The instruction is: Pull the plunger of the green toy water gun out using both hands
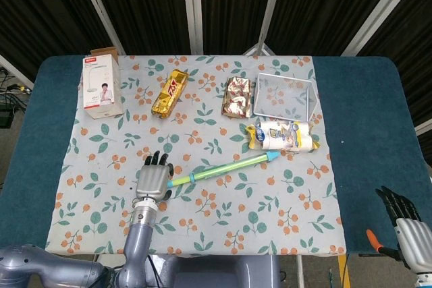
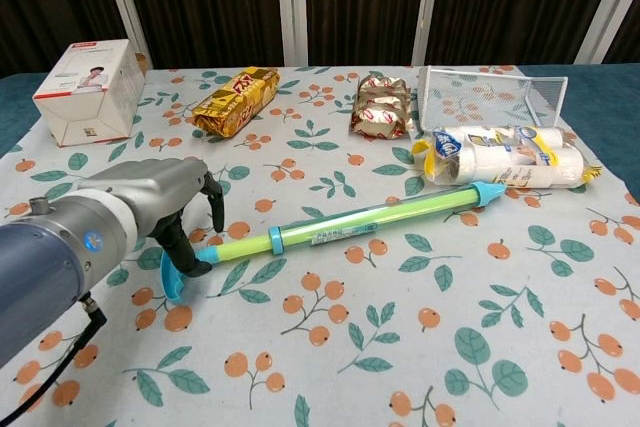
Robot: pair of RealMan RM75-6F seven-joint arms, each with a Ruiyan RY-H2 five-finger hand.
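Observation:
The green toy water gun (image 1: 223, 167) (image 2: 370, 222) lies slantwise on the floral cloth, blue nozzle toward the right. Its blue T-shaped plunger handle (image 2: 170, 282) is at the left end. My left hand (image 1: 152, 179) (image 2: 165, 202) hovers right over that handle and hides it in the head view. Its fingers are spread, with the thumb down beside the plunger rod, and they are not closed around the handle. My right hand (image 1: 405, 217) stays raised at the table's right front corner, far from the gun, fingers stretched out and holding nothing.
A white box (image 1: 102, 85) stands at the back left. A gold snack pack (image 1: 170, 94), a brown-gold pack (image 1: 237, 96) and a wire basket (image 1: 283, 96) line the back. A wrapped roll pack (image 1: 282, 135) lies just behind the nozzle.

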